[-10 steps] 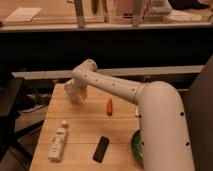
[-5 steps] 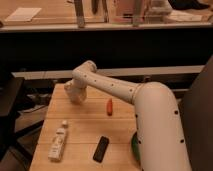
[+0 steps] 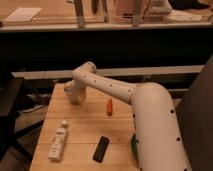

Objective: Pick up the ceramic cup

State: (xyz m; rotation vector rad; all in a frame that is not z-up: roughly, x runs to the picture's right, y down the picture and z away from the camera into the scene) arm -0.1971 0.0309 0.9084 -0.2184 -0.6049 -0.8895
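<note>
My white arm reaches from the lower right to the far left part of the wooden table (image 3: 80,125). The gripper (image 3: 73,96) hangs down from the wrist and sits low over the table's far left corner. A whitish shape at its lower end blends with the gripper, and I cannot tell if that is the ceramic cup. No separate cup shows anywhere else on the table, so it is hidden by the gripper or merged with it.
A small orange object (image 3: 109,106) lies right of the gripper. A white bottle (image 3: 58,145) lies at the front left and a black flat object (image 3: 101,148) at the front middle. A sliver of the green bowl (image 3: 133,144) shows behind my arm. A dark counter runs behind the table.
The gripper has stayed at the far left corner, perhaps a little lower. The arm's thick part has shifted left and now covers more of the green bowl.
</note>
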